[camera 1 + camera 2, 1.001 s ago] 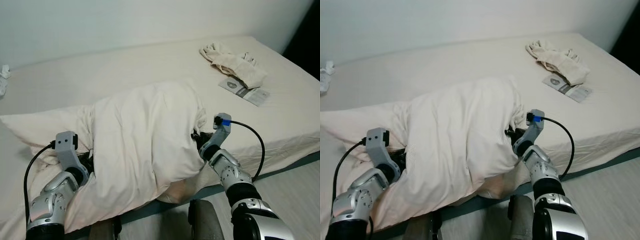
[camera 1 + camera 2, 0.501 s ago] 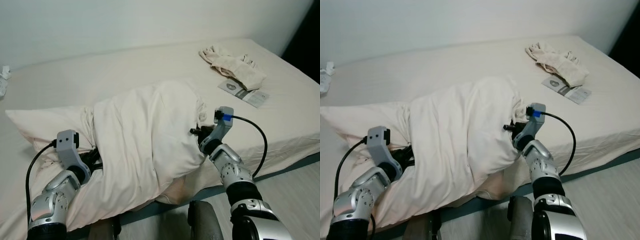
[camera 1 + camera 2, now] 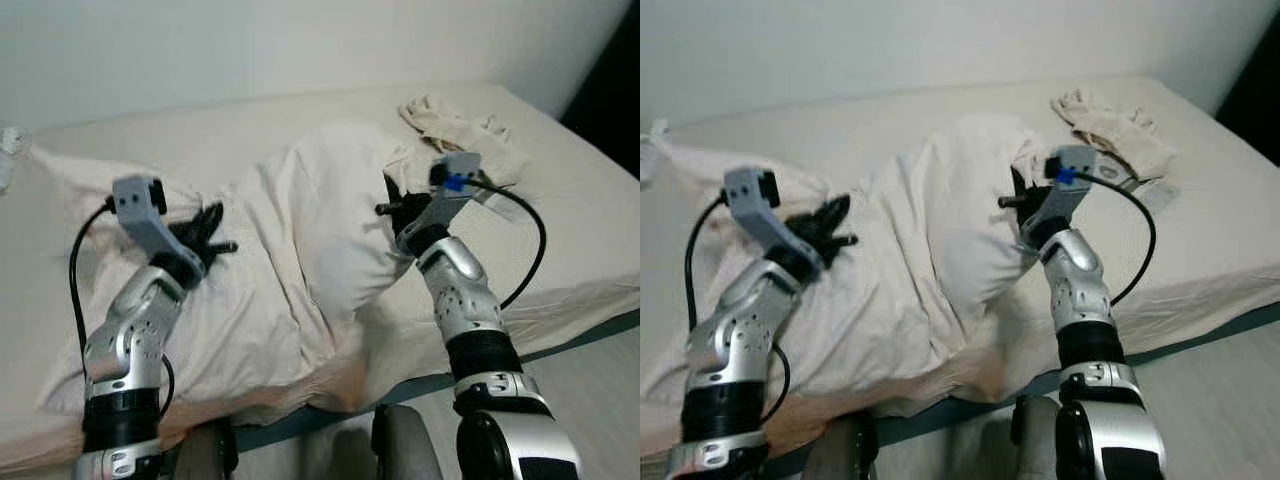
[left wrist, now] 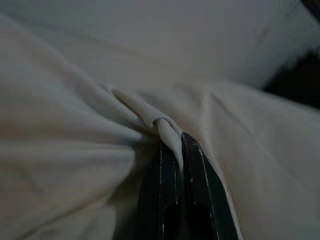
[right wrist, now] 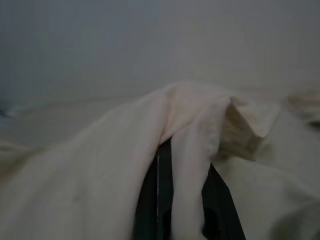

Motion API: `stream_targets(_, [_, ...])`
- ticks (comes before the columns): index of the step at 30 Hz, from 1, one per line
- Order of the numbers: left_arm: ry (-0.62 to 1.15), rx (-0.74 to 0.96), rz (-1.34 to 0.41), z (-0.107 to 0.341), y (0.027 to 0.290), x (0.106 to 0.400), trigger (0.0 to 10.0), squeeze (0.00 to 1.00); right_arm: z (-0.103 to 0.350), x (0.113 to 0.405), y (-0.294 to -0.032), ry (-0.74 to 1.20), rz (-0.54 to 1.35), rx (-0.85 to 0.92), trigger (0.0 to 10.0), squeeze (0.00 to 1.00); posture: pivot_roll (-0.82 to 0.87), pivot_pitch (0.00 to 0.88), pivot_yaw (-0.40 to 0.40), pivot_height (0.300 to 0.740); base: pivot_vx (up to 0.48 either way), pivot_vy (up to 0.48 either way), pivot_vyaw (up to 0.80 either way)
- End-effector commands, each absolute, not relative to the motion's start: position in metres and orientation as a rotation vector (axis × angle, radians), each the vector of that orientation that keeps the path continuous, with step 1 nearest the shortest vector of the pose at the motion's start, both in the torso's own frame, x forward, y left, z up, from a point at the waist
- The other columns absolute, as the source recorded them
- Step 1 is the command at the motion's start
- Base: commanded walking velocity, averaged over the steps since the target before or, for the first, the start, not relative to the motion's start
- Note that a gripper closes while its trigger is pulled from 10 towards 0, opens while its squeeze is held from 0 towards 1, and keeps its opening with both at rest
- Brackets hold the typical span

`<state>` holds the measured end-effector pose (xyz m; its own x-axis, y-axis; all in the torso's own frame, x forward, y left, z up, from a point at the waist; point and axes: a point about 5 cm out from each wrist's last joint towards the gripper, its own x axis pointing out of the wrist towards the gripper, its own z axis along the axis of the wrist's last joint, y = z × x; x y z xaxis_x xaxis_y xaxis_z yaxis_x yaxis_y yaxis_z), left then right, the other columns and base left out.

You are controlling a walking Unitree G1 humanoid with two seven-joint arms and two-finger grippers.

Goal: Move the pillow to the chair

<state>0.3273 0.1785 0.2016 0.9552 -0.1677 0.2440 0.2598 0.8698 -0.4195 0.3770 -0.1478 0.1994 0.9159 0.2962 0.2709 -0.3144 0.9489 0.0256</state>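
— What is in front of you, biggest thing first?

— A bed [image 3: 200, 130] with a pale sheet runs across the whole view, up to a plain wall behind it. On the bed, right before me, lies the pillow [image 3: 310, 250], large, cream and crumpled. Its middle is bunched up into a hump between my two arms, and its lower edge hangs toward the near side of the mattress.

— And the arms?

— Both are raised over the mattress. My left gripper [image 3: 215, 235] sits at the pillow's left side, my right gripper [image 3: 392, 205] at its upper right.

— Are they holding it?

— Yes. In my left wrist view the two black fingers [image 4: 192, 165] are pressed together with a thin fold of the pillow's cloth pinched between them. In my right wrist view a thick fold of the same cloth drapes down between the fingers [image 5: 162, 195], which are clamped against it on either side. So each gripper is clenched on the pillow.

— Anything smaller about?

— A rumpled piece of beige cloth [image 3: 445, 125] lies on the far right part of the bed, just behind my right wrist. A small white thing [image 3: 8, 150] sits at the far left edge; I cannot tell what it is. A strip of light floor [image 3: 600, 370] shows at the lower right, beside the bed.
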Motion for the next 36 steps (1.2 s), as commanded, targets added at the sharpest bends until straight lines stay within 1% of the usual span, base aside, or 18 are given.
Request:
stream_targets(1, [-0.271,-0.519,-0.244,0.210,0.174,0.325,10.0,0.00,0.215,0.372,-0.140,-0.386,0.313,0.003,10.0,0.00,-0.02,0.058,-0.040,0.561,0.000,0.000,0.00])
stream_targets(4, [-0.356,-0.504,-0.230,0.222,0.172,0.323,10.0,0.00,0.216,0.371,-0.133,-0.395,0.300,0.006,10.0,0.00,-0.02,0.052,-0.038,0.561,0.000,0.000,0.00])
stream_targets(7, [-0.411,-0.536,-0.221,0.231,0.169,0.323,10.0,0.00,0.219,0.371,-0.126,-0.407,0.299,0.011,10.0,0.00,-0.02,0.044,-0.037,0.561,0.000,0.000,0.00])
stream_targets(14, [-0.480,-0.575,-0.204,0.250,0.170,0.325,10.0,0.00,0.246,0.376,-0.131,-0.512,0.216,-0.025,10.0,0.00,-0.02,0.027,-0.042,0.561,0.000,0.000,0.00])
stream_targets(15, [-0.499,-0.527,-0.226,0.260,0.168,0.325,10.0,0.00,0.259,0.377,-0.134,-0.544,0.197,-0.006,10.0,0.00,-0.02,0.025,-0.044,0.561,0.000,0.000,0.00])
stream_targets(17, [-0.506,-0.502,-0.233,0.263,0.166,0.325,10.0,0.00,0.263,0.378,-0.135,-0.555,0.191,0.003,10.0,0.00,-0.02,0.025,-0.044,0.561,0.000,0.000,0.00])
stream_targets(18, [-0.512,-0.408,-0.252,0.271,0.161,0.326,10.0,0.00,0.273,0.379,-0.136,-0.573,0.197,0.011,10.0,0.00,-0.02,0.020,-0.044,0.561,0.000,0.000,0.00])
stream_targets(19, [-0.507,-0.356,-0.252,0.273,0.159,0.328,10.0,0.00,0.273,0.380,-0.136,-0.563,0.203,0.014,10.0,0.00,-0.02,0.017,-0.042,0.561,0.000,0.000,0.00])
stream_targets(21, [-0.503,-0.323,-0.250,0.273,0.158,0.329,10.0,0.00,0.272,0.381,-0.135,-0.555,0.208,0.016,10.0,0.00,-0.02,0.016,-0.042,0.561,0.000,0.000,0.00])
stream_targets(23, [-0.433,-0.212,-0.227,0.262,0.155,0.335,10.0,0.00,0.251,0.388,-0.134,-0.430,0.196,-0.007,10.0,0.00,-0.02,0.014,-0.040,0.561,0.000,0.000,0.00])
stream_targets(25, [-0.361,-0.139,-0.176,0.244,0.156,0.340,10.0,0.00,0.230,0.387,-0.132,-0.354,0.206,-0.029,10.0,0.00,-0.02,0.018,-0.041,0.561,0.000,0.000,0.00])
stream_targets(27, [-0.326,-0.131,-0.148,0.235,0.158,0.342,10.0,0.00,0.222,0.385,-0.131,-0.337,0.215,-0.036,10.0,0.00,-0.02,0.017,-0.039,0.561,0.000,0.000,0.00])
stream_targets(29, [-0.260,-0.181,-0.142,0.220,0.156,0.342,10.0,0.00,0.208,0.381,-0.131,-0.305,0.219,-0.041,10.0,0.00,-0.02,0.018,-0.038,0.561,0.000,0.000,0.00])
stream_targets(30, [-0.245,-0.220,-0.141,0.217,0.155,0.342,10.0,0.00,0.201,0.380,-0.133,-0.284,0.210,-0.036,10.0,0.00,-0.02,0.020,-0.037,0.561,0.000,0.000,0.00])
stream_targets(33, [-0.235,-0.222,-0.136,0.214,0.154,0.342,10.0,0.00,0.189,0.379,-0.137,-0.236,0.190,-0.032,10.0,0.00,-0.02,0.023,-0.035,0.561,0.000,0.000,0.00])
stream_targets(34, [-0.228,-0.194,-0.133,0.209,0.155,0.341,10.0,0.00,0.182,0.378,-0.139,-0.218,0.190,-0.045,10.0,0.00,-0.02,0.022,-0.035,0.561,0.000,0.000,0.00])
stream_targets(35, [-0.196,-0.091,-0.107,0.190,0.158,0.339,10.0,0.00,0.167,0.373,-0.141,-0.190,0.212,-0.075,10.0,0.00,-0.02,0.024,-0.036,0.561,0.000,0.000,0.00])
stream_targets(36, [-0.184,-0.071,-0.099,0.183,0.159,0.338,10.0,0.00,0.162,0.371,-0.141,-0.179,0.220,-0.079,10.0,0.00,-0.02,0.024,-0.036,0.561,0.000,0.000,0.00])
